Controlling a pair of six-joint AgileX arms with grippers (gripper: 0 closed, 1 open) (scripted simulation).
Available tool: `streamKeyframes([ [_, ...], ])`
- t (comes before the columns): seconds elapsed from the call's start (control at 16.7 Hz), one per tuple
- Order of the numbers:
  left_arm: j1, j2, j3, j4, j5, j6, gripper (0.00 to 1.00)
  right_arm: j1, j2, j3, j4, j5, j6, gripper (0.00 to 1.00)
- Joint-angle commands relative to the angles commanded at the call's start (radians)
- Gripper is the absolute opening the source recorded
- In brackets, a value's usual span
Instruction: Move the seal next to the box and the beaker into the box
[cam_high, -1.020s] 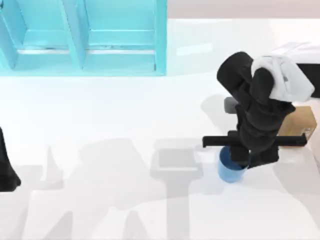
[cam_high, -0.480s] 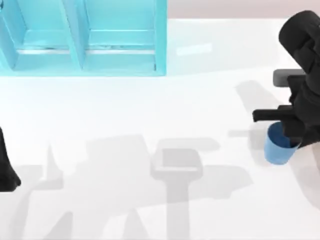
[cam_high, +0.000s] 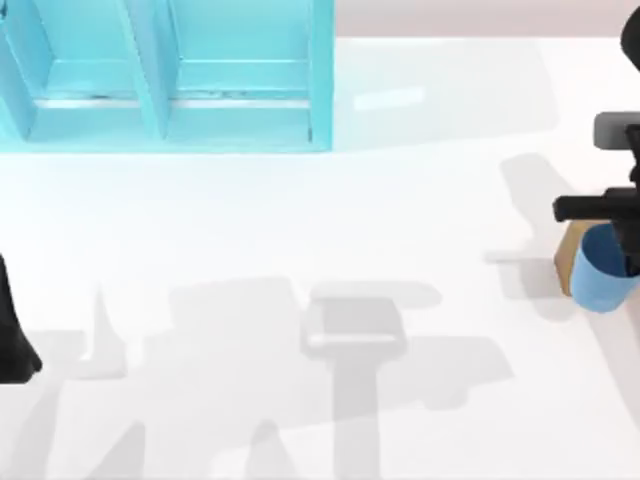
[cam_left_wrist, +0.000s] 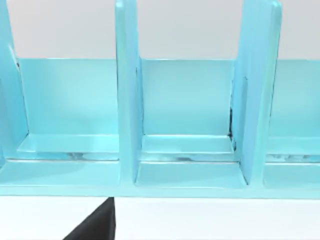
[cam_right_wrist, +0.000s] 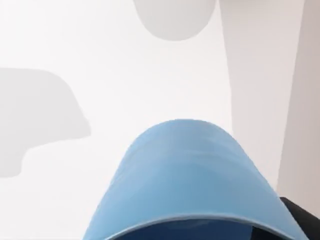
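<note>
Beaker (cam_high: 603, 281) carried in right gripper (cam_high: 622, 262), now at counter (cam_high: 300, 220) far right edge, further from box (cam_high: 165, 75) than second ago. Seal (cam_high: 567, 258) just beside beaker. Box delivery not advancing. Left gripper (cam_high: 12, 345) parked below box; fingers unclear.

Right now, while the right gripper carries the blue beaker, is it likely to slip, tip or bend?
The beaker looks stiff: its rim stays evenly curved. Its smooth tapered wall may slip. Being a small open cup, it is probably light, so it might tip if set down carelessly by the right gripper.
</note>
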Motion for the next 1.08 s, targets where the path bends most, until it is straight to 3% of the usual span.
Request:
streamKeyframes([
  [0.36,0.000,0.000,0.000,0.000,0.000,0.000,1.00,-0.200,-0.017,0.010,-0.006,-0.013,-0.198,0.00],
  [1.08,0.000,0.000,0.000,0.000,0.000,0.000,1.00,-0.905,-0.069,-0.118,0.016,-0.019,-0.906,0.00],
])
